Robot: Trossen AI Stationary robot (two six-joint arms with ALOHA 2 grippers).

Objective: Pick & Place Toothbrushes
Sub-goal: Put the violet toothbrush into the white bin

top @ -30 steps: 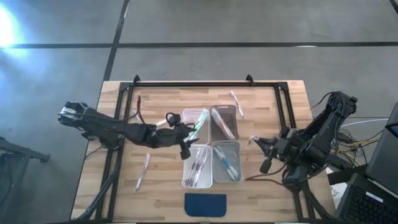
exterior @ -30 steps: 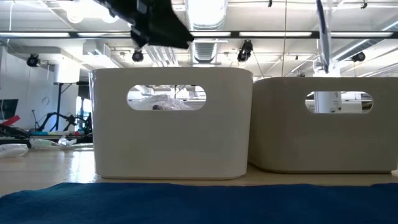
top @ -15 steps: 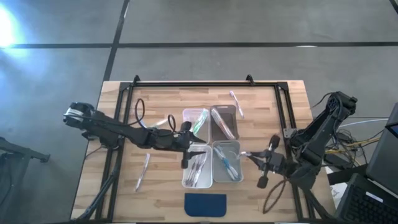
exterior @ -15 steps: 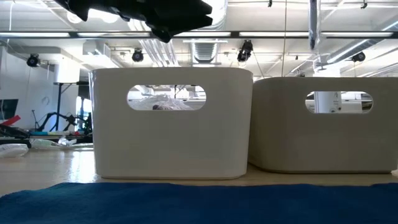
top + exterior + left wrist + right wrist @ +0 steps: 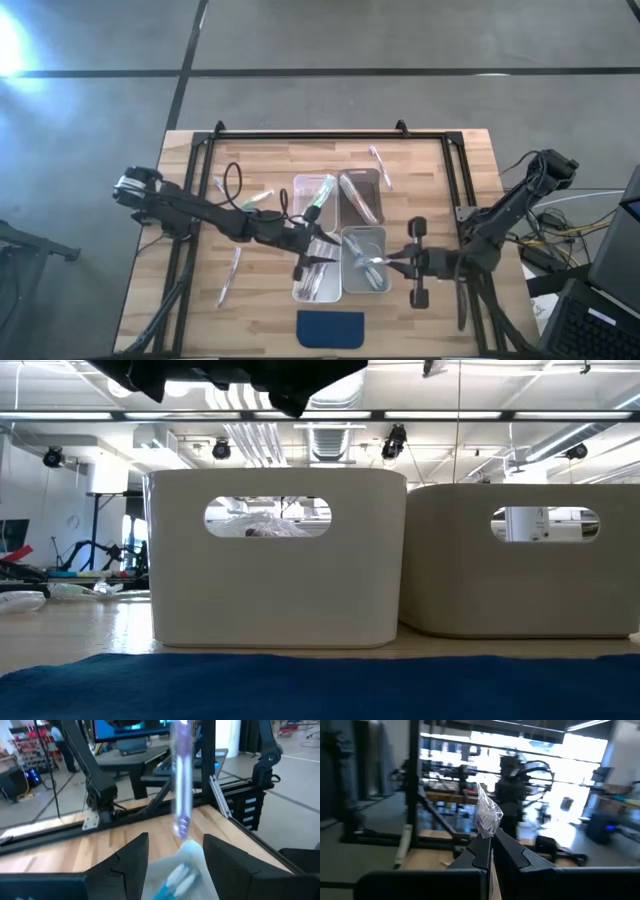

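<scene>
Handover of wrapped toothbrush to left pincer.
Right pincer, pressed together on a clear-wrapped toothbrush, hangs at the clear rectangular plastic bin; left pincer spread over the neighbouring bin. Advise release only once the left pincer grips it.

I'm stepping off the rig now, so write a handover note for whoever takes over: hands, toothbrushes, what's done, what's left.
Left hand: open, above the front-left bin, with nothing between its fingers.
Right hand: shut on a wrapped toothbrush, beside the front-right bin.
Done: all four bins hold toothbrushes.
Left: the wrapped one, plus loose toothbrushes on the table, four visible.
</scene>
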